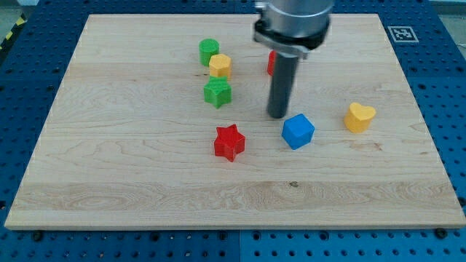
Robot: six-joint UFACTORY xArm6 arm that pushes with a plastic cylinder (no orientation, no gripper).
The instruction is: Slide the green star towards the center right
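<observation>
Seen mid-task on a wooden board [145, 189]: my tip [278, 115] planted just left of and slightly beyond the blue cube [298, 131], well to the right of the green star [217, 93]. No fingers to open or close here, only a bare rod. Green star sitting left of centre, just nearer than the yellow block [220, 65] and green cylinder [209, 51]. Red star [229, 142] nearer still; yellow heart [359, 116] off to the right; a red block [271, 62] half hidden behind the rod. Wrong side for a rightward push. Likely hazards: clipping the yellow block while circling round, or driving the star into the blue cube.
</observation>
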